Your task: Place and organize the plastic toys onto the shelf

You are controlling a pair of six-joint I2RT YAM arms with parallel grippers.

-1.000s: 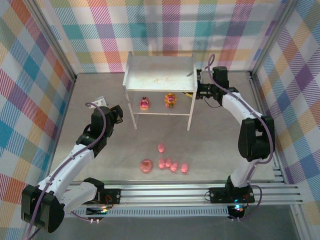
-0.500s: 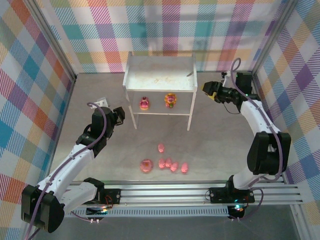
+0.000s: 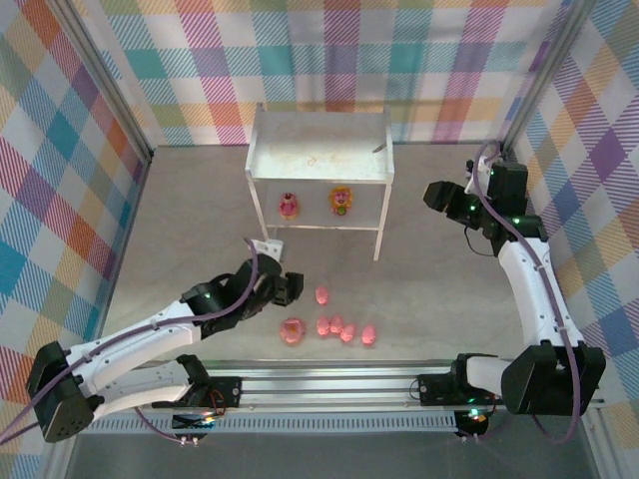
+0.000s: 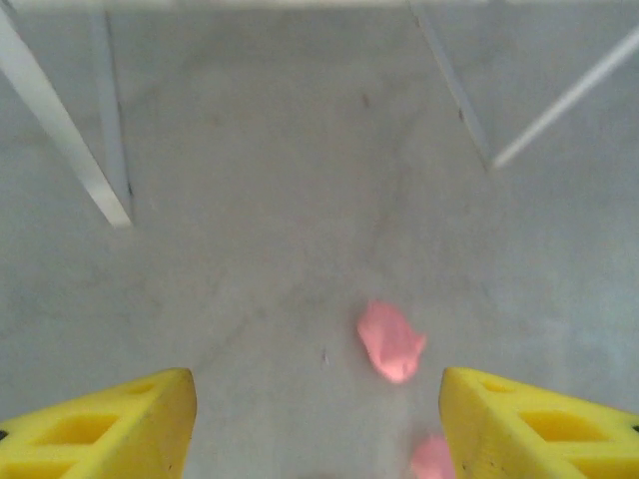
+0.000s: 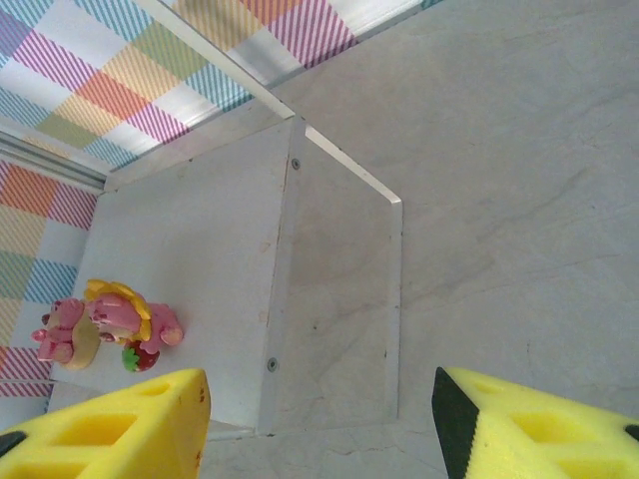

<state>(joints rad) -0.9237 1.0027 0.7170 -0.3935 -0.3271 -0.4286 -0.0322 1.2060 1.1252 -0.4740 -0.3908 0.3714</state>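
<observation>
Left hand (image 3: 285, 288): released, yellow fingers spread, holding nothing; I see it well above the tabletop (image 3: 200, 230), just left of a lone pig (image 3: 321, 295).
Right hand (image 3: 436, 195): released and empty, off the right side of the shelf (image 3: 300, 135), apart from it.
Shelf: upright at the far middle, top tier pale and scuffed.
Lower tier: pink-red figure (image 3: 289, 206) on the left, yellow-orange-red figure (image 3: 341, 201) on the right, apart.
Tabletop toys: ring donut (image 3: 293, 330) near the front, row of four pigs (image 3: 336, 324) to its right; lone pig just behind that row.
</observation>
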